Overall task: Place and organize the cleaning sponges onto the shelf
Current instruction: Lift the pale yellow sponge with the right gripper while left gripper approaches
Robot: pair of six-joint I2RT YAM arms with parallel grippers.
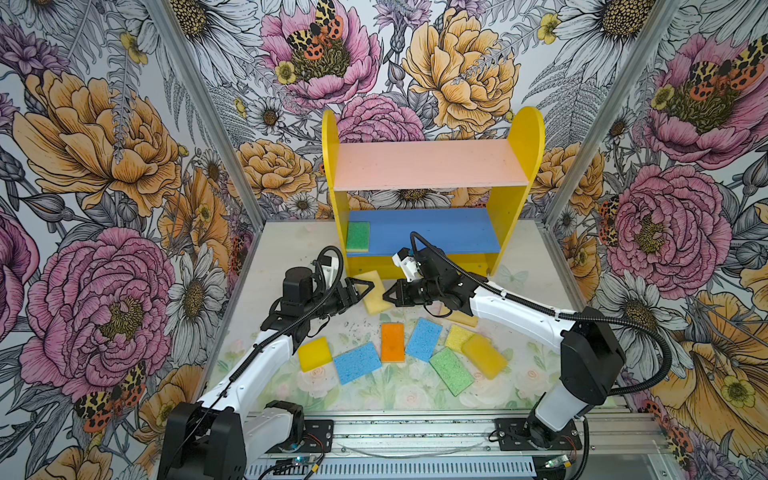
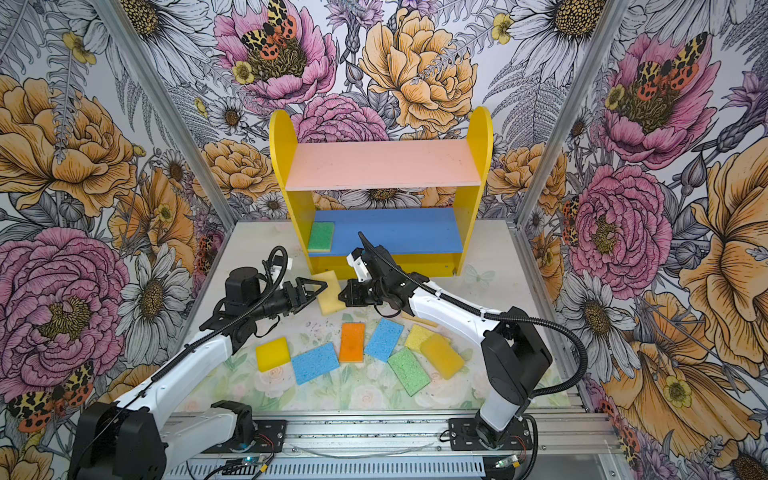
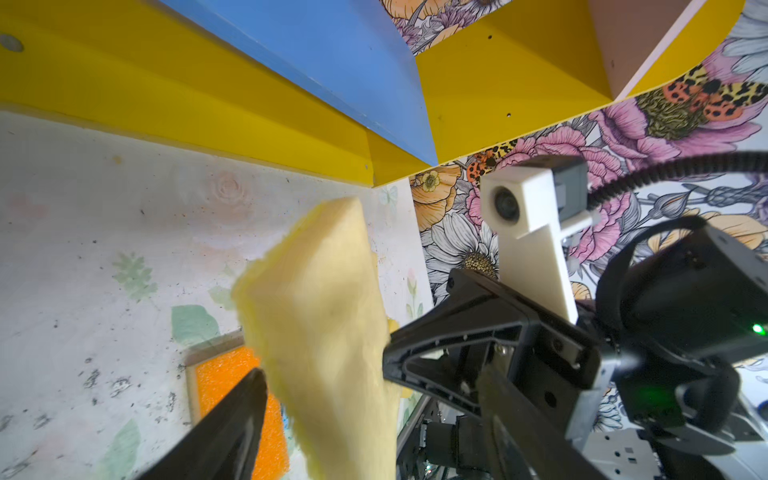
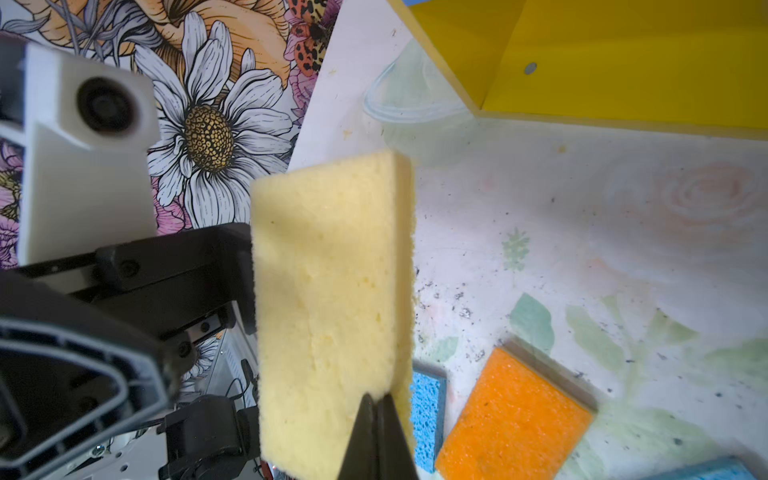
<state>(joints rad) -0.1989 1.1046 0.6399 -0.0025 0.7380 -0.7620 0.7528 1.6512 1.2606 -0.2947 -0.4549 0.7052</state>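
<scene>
Before the shelf (image 1: 432, 164), a pale sponge (image 1: 376, 297) is held above the table (image 1: 286, 249), long axis toward the shelf. The right wrist view shows the right gripper (image 4: 376, 401) pinched shut on its edge; the left gripper (image 1: 362, 291) straddles it, jaws apart. Top views alone show one green sponge (image 1: 358, 236) on the blue board (image 1: 436, 232) and all eight loose sponges (image 1: 392, 342) below.

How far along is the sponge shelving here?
Done: one green sponge lies on the blue lower board of the shelf. In hand: the right gripper is shut on a pale yellow sponge, with the left gripper's jaws open around it. Left: eight sponges on the table.
</scene>
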